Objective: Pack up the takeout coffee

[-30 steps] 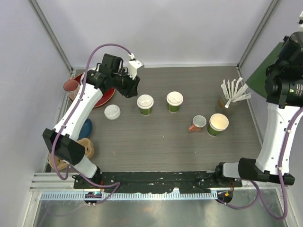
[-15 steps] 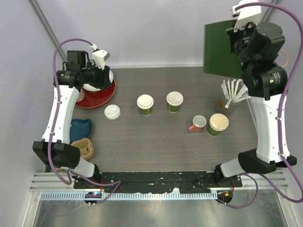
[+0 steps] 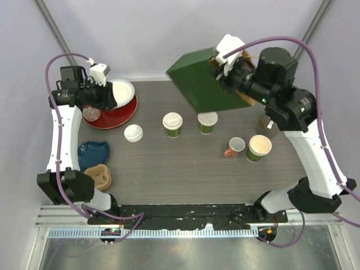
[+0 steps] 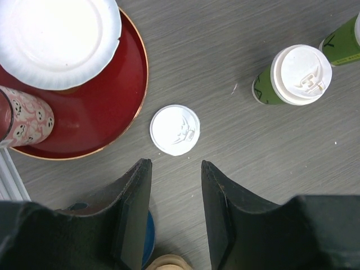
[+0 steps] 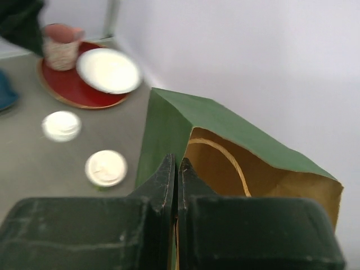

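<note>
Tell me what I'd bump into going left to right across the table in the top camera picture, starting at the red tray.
red tray → loose white lid → lidded green cup → second lidded green cup → pink-handled mug → lidless green cup

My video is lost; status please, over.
Left pincer open, empty. Right pincer shut on green bag, airborne. Two lidded cups standing on table, unpacked. Loose lid beside them.

Left of your two lidded cups [image 3: 172,124] lies a loose lid [image 3: 133,133]; to their right, a mug [image 3: 235,146] beside a lidless cup [image 3: 259,147]; a paper bag [image 3: 197,84] hangs above the right-hand lidded one.
</note>
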Tool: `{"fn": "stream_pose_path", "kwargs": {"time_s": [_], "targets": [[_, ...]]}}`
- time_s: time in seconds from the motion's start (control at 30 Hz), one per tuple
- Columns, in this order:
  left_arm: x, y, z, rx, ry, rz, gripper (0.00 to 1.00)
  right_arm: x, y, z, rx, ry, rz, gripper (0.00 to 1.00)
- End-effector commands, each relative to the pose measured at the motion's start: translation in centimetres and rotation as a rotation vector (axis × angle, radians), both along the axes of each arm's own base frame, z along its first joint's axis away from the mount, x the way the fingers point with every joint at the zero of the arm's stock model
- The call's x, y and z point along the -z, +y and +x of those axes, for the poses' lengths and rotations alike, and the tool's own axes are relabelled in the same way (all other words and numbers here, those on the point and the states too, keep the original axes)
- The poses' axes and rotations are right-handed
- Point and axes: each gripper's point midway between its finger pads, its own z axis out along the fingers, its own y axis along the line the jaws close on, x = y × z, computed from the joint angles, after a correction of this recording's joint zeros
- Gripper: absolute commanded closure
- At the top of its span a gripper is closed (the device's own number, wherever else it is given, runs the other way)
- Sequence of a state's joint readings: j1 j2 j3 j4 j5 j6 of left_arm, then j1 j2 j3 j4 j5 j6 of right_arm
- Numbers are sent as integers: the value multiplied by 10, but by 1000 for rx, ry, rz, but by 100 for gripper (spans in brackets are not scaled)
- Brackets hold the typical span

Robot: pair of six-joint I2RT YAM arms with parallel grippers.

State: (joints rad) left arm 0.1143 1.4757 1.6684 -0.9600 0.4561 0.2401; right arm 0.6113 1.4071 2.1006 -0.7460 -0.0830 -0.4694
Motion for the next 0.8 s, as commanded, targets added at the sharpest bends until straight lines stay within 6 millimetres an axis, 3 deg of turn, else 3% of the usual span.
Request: {"fn": "stream_pose_path", "kwargs": {"time_s": [0.0,0.27,0.37,0.47,0.53,0.6,0.77], "targets": [[-11,-1,-12,4,-23,-26,55,24,44,-45,-178,84,-84,99],[-10,1,-14,-1,-17,-25,55,70,76,-97,-263,170,-222,99],[-10,1,-15,-1,-16,-21,55,99,90,-108,-278,202,-309,99],[-8,4,-16,-8,-16,-8,55,144,110,-107,-280,225,-419,99],[-8,4,-17,-9,-16,-6,55,182,124,-114,-326,251,-531,99],[-8,4,-18,-6,-15,-4,55,207,134,-125,-380,272,-604,99],[-4,3,-19,1,-6,-7,55,238,150,-135,-465,310,-661,99]]}}
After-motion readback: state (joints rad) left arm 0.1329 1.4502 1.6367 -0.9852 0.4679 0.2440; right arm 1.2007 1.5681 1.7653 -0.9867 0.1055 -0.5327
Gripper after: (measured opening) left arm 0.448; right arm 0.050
